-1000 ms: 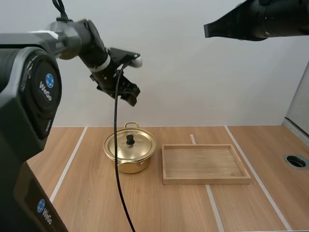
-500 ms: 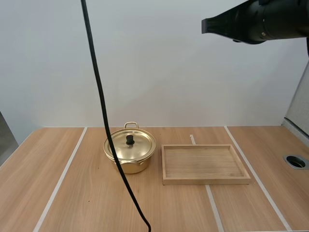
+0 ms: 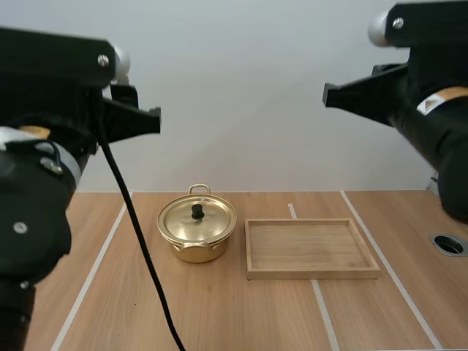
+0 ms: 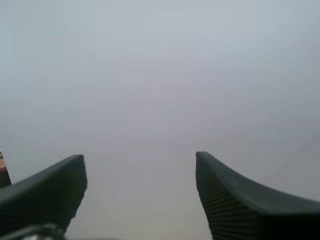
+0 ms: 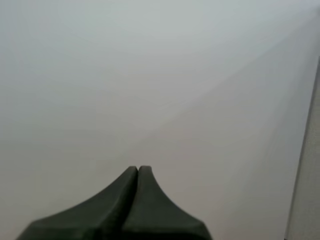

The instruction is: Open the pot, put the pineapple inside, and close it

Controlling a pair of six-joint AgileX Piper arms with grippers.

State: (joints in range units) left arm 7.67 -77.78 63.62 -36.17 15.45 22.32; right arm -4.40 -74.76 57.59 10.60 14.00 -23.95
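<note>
**Two arms raised high, the pot closed on the table**

Two small orange label strips are the only markings we can find: one on our left arm (image 3: pixel 44 175) and one on our right arm (image 3: pixel 431 117). The print on both is too small to read. The brass-coloured pot (image 3: pixel 196 238) and the wooden tray (image 3: pixel 311 272) carry no lettering that we can make out.

Both arms are held up well above the table (image 3: pixel 241 314), close to the high camera, the left at its left side and the right at its right. Each has a dark part reaching inward toward the other.

In the left wrist view our left gripper (image 4: pixel 139 165) is wide, its ribbed inner faces turned to each other with only a pale wall between them. In the right wrist view our right gripper (image 5: pixel 138 171) is closed on nothing, the two fingers lying together as one dark wedge.

The pot stands on the table just left of the tray, near it but apart. Its lid (image 3: pixel 208 221) sits on top, with the black knob (image 3: pixel 197 211) upright at the centre. White tape lines (image 3: pixel 99 259) run along the tabletop, and a round hole (image 3: pixel 448 244) sits near its right edge.
</note>
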